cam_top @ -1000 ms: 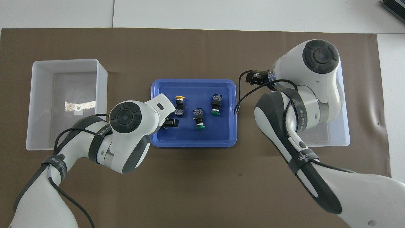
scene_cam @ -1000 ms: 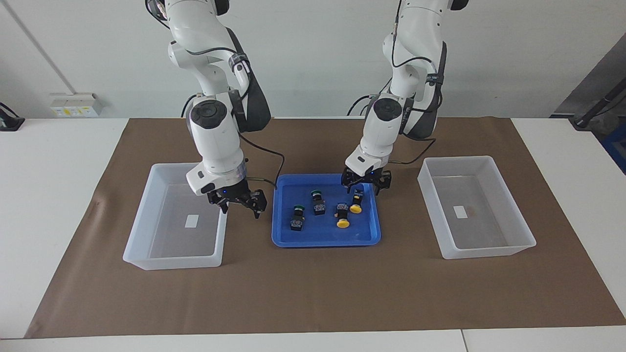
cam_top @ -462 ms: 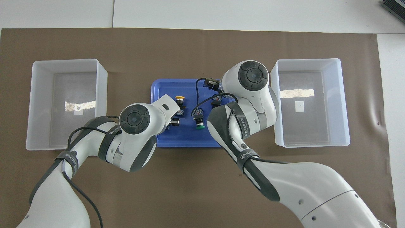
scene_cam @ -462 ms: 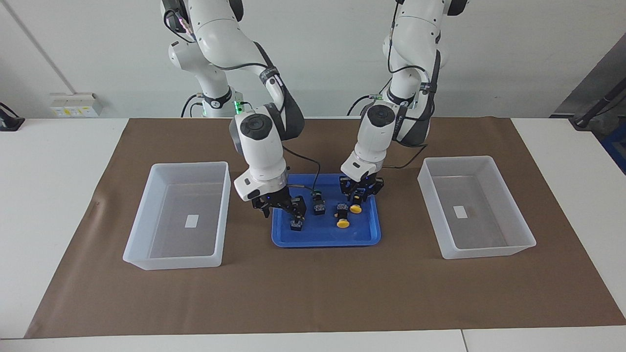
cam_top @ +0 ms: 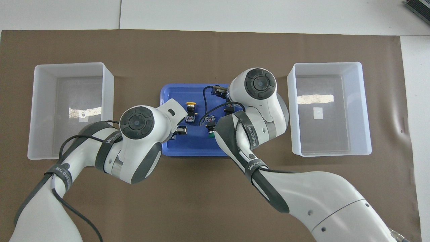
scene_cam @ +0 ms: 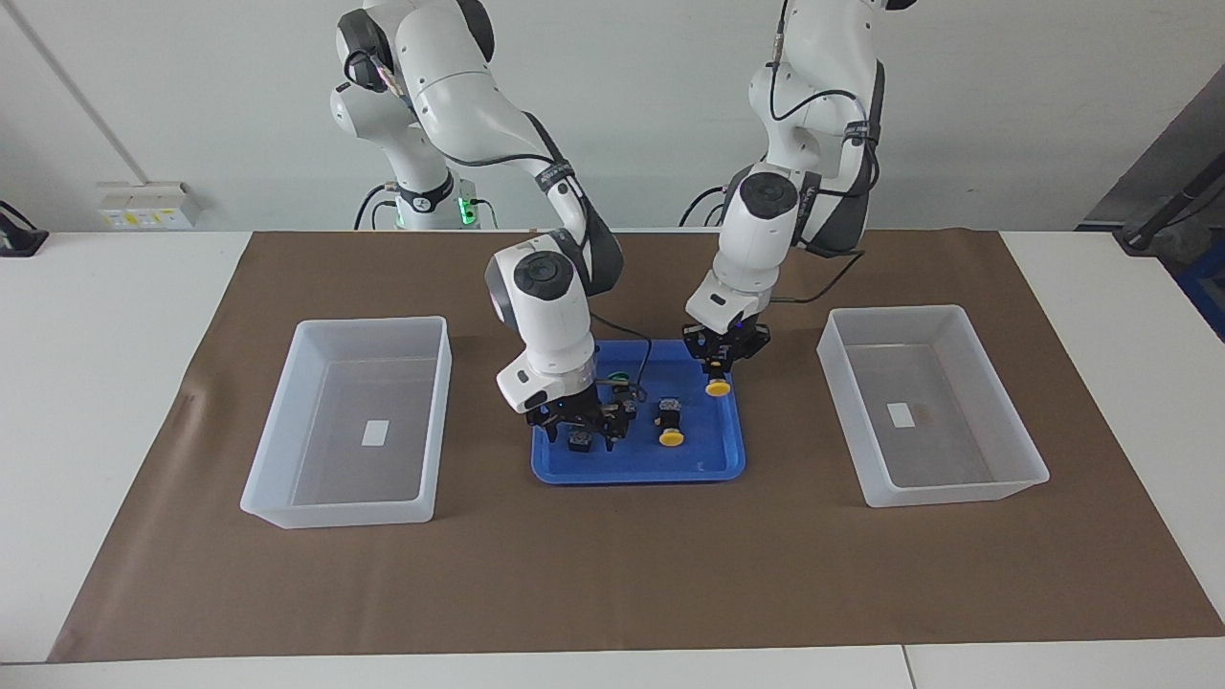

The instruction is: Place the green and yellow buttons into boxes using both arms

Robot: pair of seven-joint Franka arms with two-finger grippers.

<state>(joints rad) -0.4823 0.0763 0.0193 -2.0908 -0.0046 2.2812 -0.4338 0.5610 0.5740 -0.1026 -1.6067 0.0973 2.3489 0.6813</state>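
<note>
My left gripper [scene_cam: 720, 366] is shut on a yellow button [scene_cam: 717, 387] and holds it a little above the blue tray [scene_cam: 636, 469], at the tray's left-arm end. My right gripper [scene_cam: 579, 433] is down in the tray, open, its fingers either side of a green button's black body [scene_cam: 577, 440]. A second green button [scene_cam: 620, 381] [cam_top: 210, 131] and a second yellow button [scene_cam: 672, 435] [cam_top: 190, 104] lie in the tray. One box [scene_cam: 373, 323] [cam_top: 326, 64] stands at the right arm's end, the other box [scene_cam: 900, 311] [cam_top: 74, 64] at the left arm's end. In the overhead view the wrists hide both grippers.
A brown mat [scene_cam: 612, 574] covers the middle of the white table [scene_cam: 96, 335]. Both arms lean in over the tray, their wrists close together. A black cable loops from the right wrist over the tray.
The right arm moved from just beside the tray in over it and came down around a green button. The left gripper shut on a yellow button and lifted it off the tray.
</note>
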